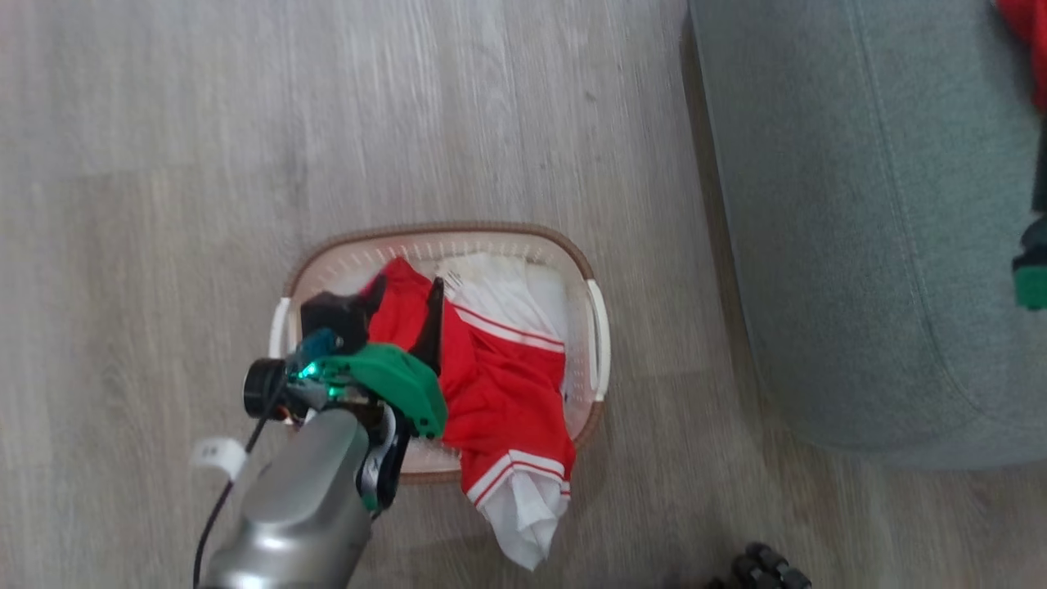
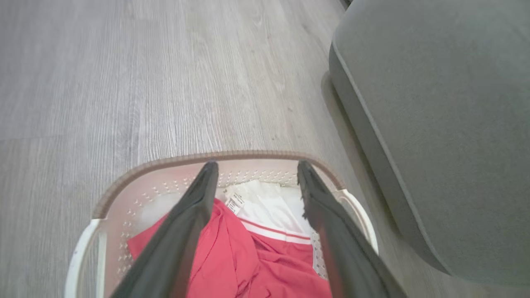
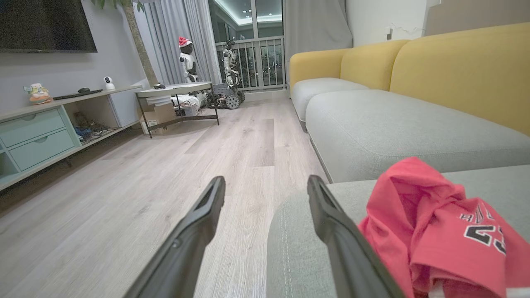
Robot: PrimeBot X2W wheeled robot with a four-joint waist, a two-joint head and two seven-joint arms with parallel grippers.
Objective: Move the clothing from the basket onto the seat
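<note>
Red-and-white thin sports clothing in cream perforated basket: limp, light, probably slippery; pinch a raised fold. Left gripper gapes, empty.

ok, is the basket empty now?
No, red clothing with white trim lies in the basket, one end hanging over its rim.

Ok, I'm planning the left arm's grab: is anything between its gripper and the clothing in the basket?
Nothing visible. The left gripper is open, right above the red clothing in the basket, with nothing between them. Bare floor lies between the basket and the seat.
</note>
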